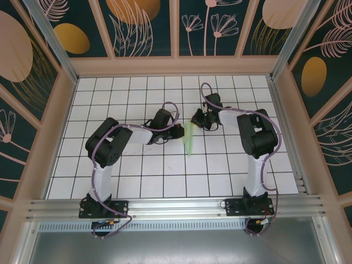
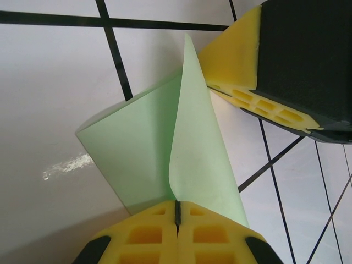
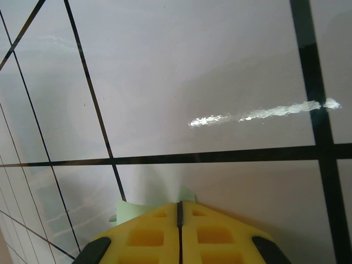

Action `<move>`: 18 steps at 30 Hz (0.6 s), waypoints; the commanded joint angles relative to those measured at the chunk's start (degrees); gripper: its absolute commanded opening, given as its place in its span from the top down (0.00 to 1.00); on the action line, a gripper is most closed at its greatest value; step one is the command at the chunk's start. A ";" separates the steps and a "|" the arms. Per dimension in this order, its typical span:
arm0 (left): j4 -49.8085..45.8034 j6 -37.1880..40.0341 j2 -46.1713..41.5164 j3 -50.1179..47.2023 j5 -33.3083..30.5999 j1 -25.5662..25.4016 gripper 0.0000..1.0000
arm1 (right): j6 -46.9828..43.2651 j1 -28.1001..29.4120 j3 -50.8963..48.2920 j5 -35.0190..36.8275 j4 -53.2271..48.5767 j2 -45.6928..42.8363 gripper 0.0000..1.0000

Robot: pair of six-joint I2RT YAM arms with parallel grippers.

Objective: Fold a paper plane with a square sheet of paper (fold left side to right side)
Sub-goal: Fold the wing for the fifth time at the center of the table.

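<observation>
Sheet of paper (image 1: 188, 138) is already creased into a slim pointed shape mid-table (image 1: 165, 176), with one flap standing up loose, so the plane looks only partly done and flattening and wing folds are probably left. Left gripper (image 2: 177, 209) reaches in low from the left, jaws clamped on the paper's end. Right gripper (image 3: 179, 208) is low on the opposite side, jaws together nipping a paper edge.
</observation>
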 commanded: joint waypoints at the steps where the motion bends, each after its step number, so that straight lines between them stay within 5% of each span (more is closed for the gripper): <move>1: 1.04 0.34 1.45 1.02 0.96 0.48 1.00 | -1.19 1.00 -1.20 2.41 -3.47 1.36 0.91; 18: 0.25 -0.22 4.95 1.54 0.30 0.41 1.00 | -3.43 0.77 -0.43 1.60 -2.26 -2.80 0.84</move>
